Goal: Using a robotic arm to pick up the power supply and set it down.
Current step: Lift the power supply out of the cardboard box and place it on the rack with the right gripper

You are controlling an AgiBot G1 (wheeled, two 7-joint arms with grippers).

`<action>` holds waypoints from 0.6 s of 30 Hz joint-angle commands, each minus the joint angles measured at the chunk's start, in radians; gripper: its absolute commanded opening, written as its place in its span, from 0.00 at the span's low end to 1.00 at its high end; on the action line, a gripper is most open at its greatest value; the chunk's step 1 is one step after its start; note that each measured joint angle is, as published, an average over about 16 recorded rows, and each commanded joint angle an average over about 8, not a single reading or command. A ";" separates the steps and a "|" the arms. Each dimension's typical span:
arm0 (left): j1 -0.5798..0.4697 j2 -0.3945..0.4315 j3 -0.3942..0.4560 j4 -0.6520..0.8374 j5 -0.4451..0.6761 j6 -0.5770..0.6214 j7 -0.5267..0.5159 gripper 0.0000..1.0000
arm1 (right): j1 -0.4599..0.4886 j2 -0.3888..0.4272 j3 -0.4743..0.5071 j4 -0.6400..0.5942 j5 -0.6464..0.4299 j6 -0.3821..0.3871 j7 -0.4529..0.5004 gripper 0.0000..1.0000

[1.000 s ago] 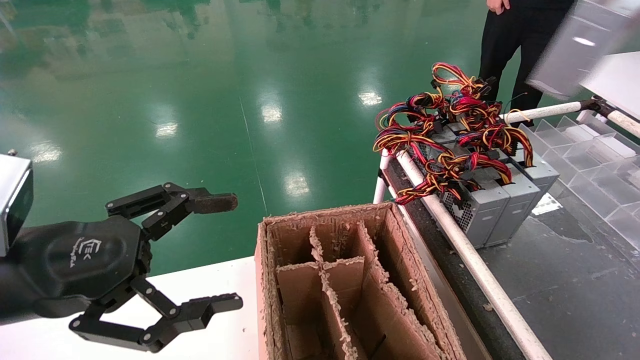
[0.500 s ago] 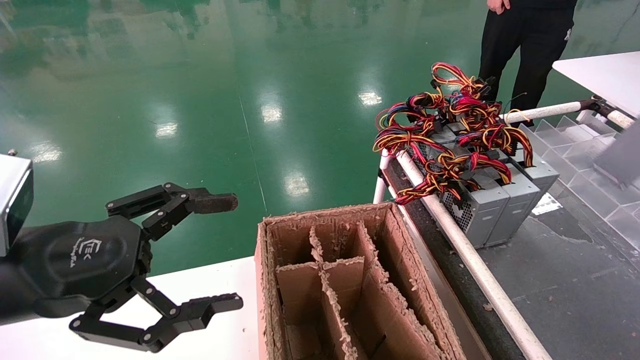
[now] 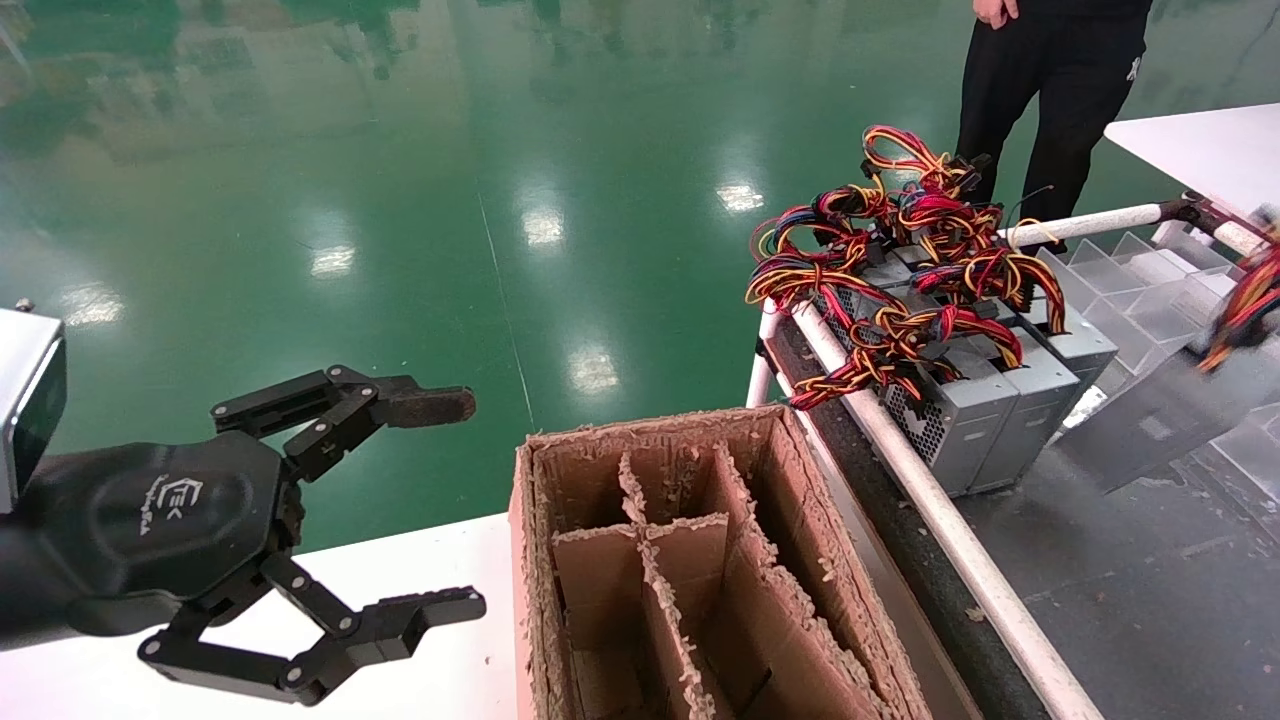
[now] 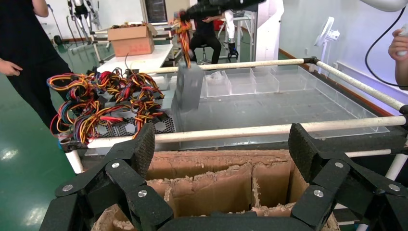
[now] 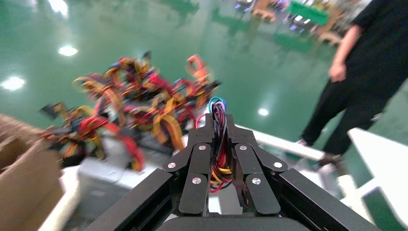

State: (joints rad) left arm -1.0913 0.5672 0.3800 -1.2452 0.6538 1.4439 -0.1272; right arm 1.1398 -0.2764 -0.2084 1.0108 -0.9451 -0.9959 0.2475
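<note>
The power supply, a grey metal box, hangs by its red, yellow and black wires at the right edge of the head view, above the dark mat. In the left wrist view the power supply dangles under my right gripper, close beside the row of like boxes. The right gripper is shut on the wire bundle. My left gripper stays open and empty at the lower left, facing the cardboard box.
A divided cardboard box stands in front. Several grey boxes with many-coloured wires sit behind a white pipe rail. Clear plastic tray compartments lie at the right. A person in black stands behind.
The hanging power supply has come down from the upper right corner and swung left toward the row of boxes. The left arm has not moved.
</note>
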 commanded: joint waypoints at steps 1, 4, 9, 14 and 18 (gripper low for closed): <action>0.000 0.000 0.000 0.000 0.000 0.000 0.000 1.00 | -0.046 0.007 0.000 0.036 0.018 0.011 0.020 0.00; 0.000 0.000 0.000 0.000 0.000 0.000 0.000 1.00 | -0.092 -0.001 0.005 0.081 0.044 0.042 0.040 0.00; 0.000 0.000 0.000 0.000 0.000 0.000 0.000 1.00 | -0.143 -0.031 0.009 0.153 0.073 0.095 0.063 0.00; 0.000 0.000 0.000 0.000 0.000 0.000 0.000 1.00 | -0.168 -0.067 -0.002 0.209 0.075 0.139 0.080 0.00; 0.000 0.000 0.000 0.000 0.000 0.000 0.000 1.00 | -0.174 -0.091 -0.016 0.225 0.065 0.162 0.093 0.00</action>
State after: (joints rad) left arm -1.0913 0.5672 0.3800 -1.2452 0.6538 1.4439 -0.1271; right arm 0.9690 -0.3640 -0.2232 1.2270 -0.8799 -0.8393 0.3380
